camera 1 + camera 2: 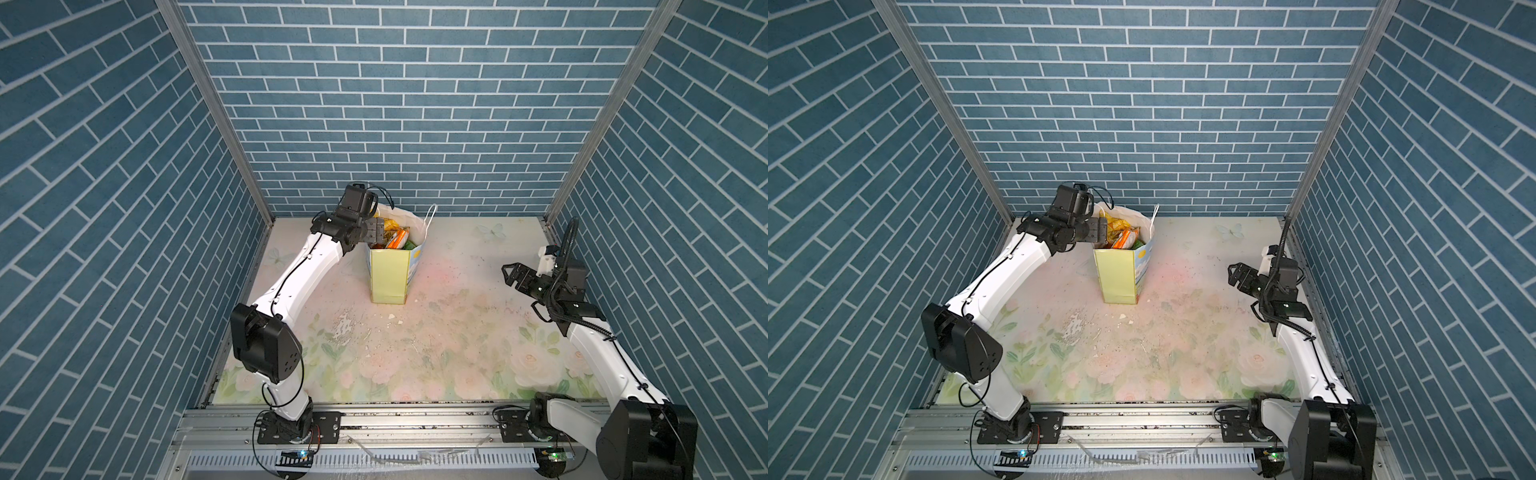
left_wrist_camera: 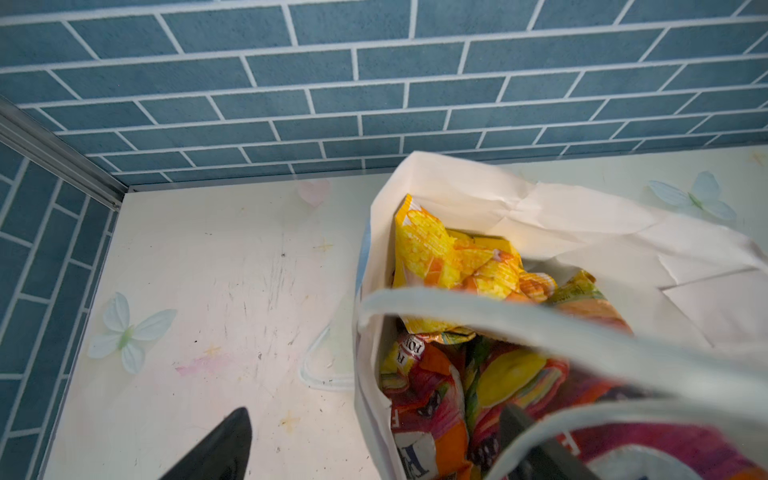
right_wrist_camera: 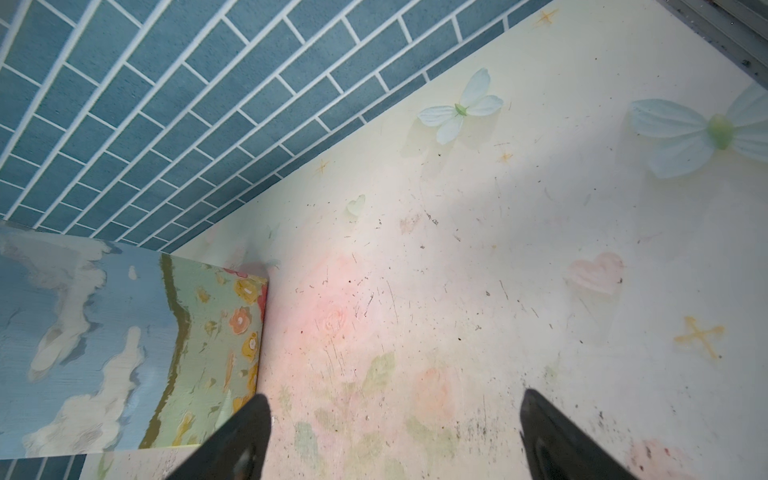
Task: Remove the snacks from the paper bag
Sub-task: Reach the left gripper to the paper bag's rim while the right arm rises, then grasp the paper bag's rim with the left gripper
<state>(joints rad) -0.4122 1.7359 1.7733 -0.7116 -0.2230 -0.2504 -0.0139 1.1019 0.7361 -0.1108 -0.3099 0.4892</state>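
Left wrist view: left claw (image 2: 376,419) gaping wide astride the paper bag (image 2: 498,195) wall, one finger (image 2: 540,453) seemingly among the snacks (image 2: 449,257) lying inside; closing would be pinching paper or cord (image 2: 540,328), not a snack. Right claw (image 3: 390,415) hovering wide over tabletop (image 3: 457,270)

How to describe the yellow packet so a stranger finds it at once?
A tall paper bag stands near the back wall. In its open top, the yellow packet lies nearest that wall. Its neighbours are orange, pink or green.
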